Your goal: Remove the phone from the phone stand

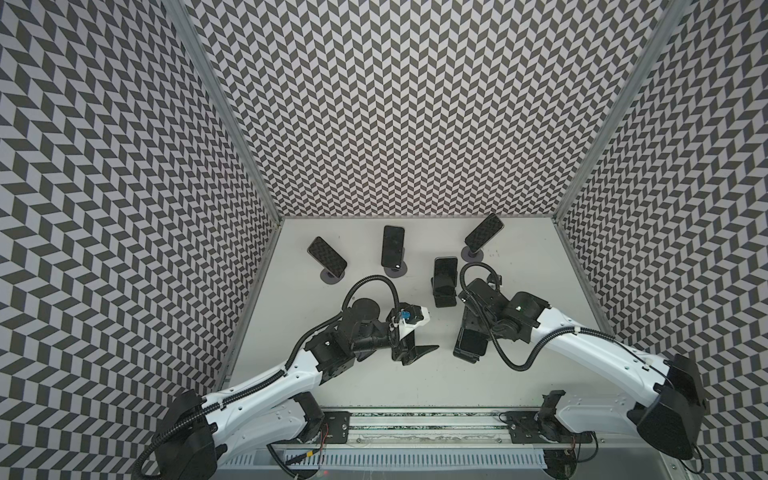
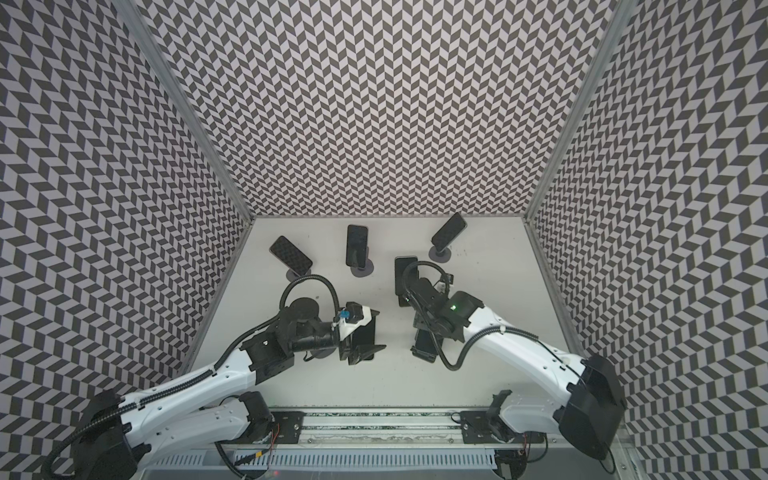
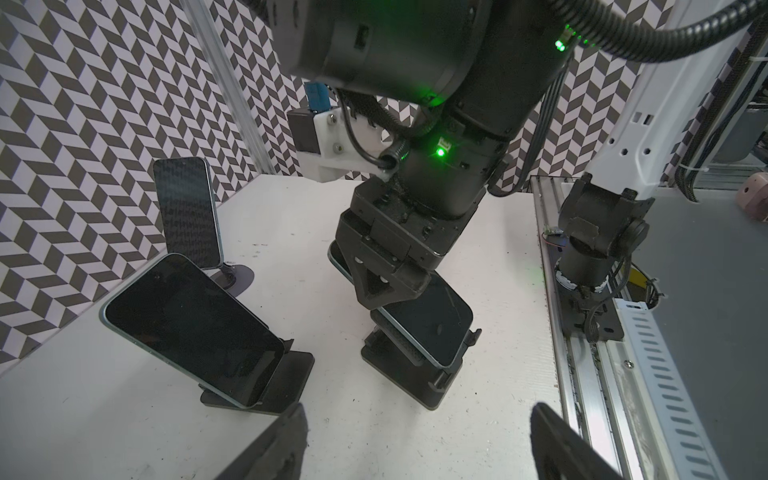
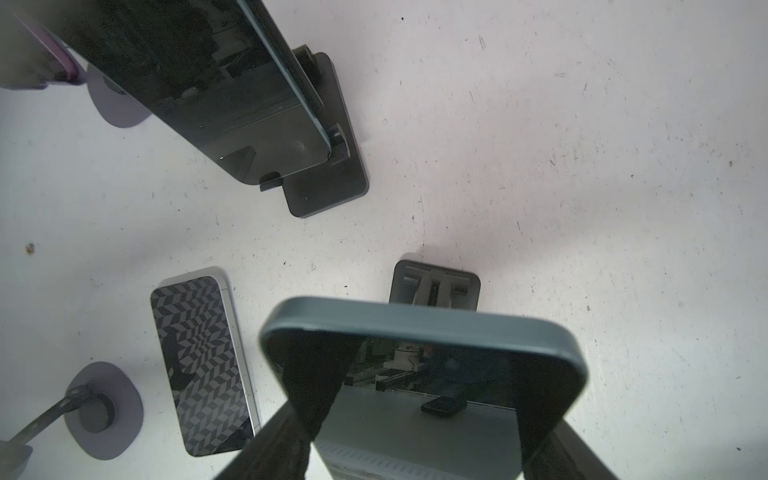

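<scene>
You are at the lifting step. Your right gripper (image 4: 419, 419) is clamped on the two sides of the phone (image 4: 419, 328). The phone is not yet out of the phone stand (image 3: 415, 386): it leans back on it, with its lower edge behind the small lip.

For the next move, I think you must raise the phone along its own slope until the lower edge clears the lip. A sideways pull may drag the light stand with it. Your left gripper (image 3: 419, 449) is near the stand, with its jaws apart and empty. It could press the base down if needed.

Around the stand the table (image 4: 582, 166) is white, matte and full of small scratches. Just beside the stand a second phone (image 3: 191, 324) is also propped up. Beyond the stand, other phones (image 1: 392, 247) are on round feet. Chevron walls (image 1: 395, 104) close the cell on three sides.
</scene>
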